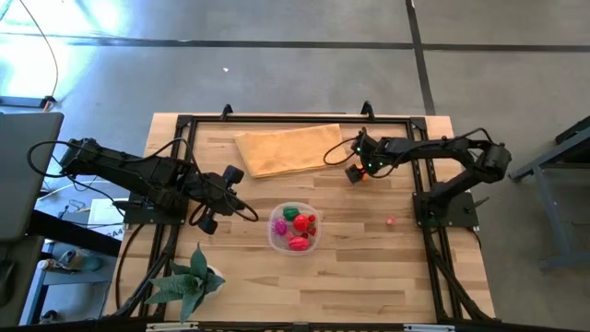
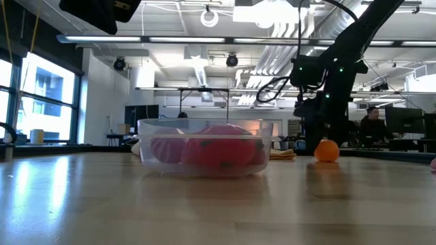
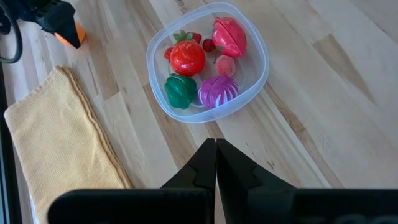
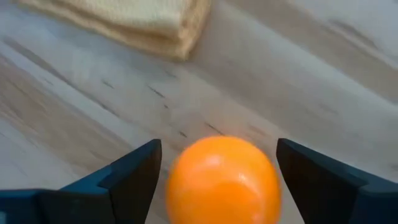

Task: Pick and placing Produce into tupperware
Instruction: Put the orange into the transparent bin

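The clear round tupperware (image 1: 295, 228) (image 2: 203, 146) (image 3: 208, 62) stands on the table's middle and holds red, magenta and green toy produce. An orange toy fruit (image 1: 353, 175) (image 2: 327, 150) (image 4: 222, 180) rests on the wood near the cloth's right end. My right gripper (image 1: 356, 171) (image 4: 219, 147) is open, with a finger on either side of the orange and a gap showing to each. My left gripper (image 1: 242, 206) (image 3: 216, 150) is shut, empty, and hovers left of the tupperware. A tiny pink piece (image 1: 390, 220) lies to the right.
A folded tan cloth (image 1: 288, 148) (image 3: 56, 149) (image 4: 137, 22) lies at the table's far middle. A green spiky plant (image 1: 189, 281) stands at the near left corner. Black frame rails (image 1: 184, 129) run along the table's edges. Bare wood lies in front of the tupperware.
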Robot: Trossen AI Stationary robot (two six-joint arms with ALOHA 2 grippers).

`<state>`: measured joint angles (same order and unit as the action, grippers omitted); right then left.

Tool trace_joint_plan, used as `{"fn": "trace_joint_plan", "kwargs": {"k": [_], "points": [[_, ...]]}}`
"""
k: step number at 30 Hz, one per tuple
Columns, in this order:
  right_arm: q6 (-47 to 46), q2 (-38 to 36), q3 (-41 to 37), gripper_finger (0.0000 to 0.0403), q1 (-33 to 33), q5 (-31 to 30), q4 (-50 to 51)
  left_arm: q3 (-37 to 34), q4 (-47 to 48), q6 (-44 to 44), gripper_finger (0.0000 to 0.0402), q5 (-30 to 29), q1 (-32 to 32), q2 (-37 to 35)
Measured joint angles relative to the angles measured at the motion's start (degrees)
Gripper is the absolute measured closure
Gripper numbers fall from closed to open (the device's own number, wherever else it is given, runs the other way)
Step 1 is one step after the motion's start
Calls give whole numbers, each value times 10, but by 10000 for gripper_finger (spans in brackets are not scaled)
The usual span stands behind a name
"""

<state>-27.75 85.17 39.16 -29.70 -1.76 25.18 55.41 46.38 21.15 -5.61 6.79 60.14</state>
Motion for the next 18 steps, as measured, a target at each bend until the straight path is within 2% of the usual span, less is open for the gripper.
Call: {"fn": "trace_joint_plan", "kwargs": {"k": [10,18], "points": [[-5,0,-2,132,1,9,31,0,0,0,399,0,0,0],[-4,0,-2,135,1,10,43,0,0,0,399,0,0,0]]}}
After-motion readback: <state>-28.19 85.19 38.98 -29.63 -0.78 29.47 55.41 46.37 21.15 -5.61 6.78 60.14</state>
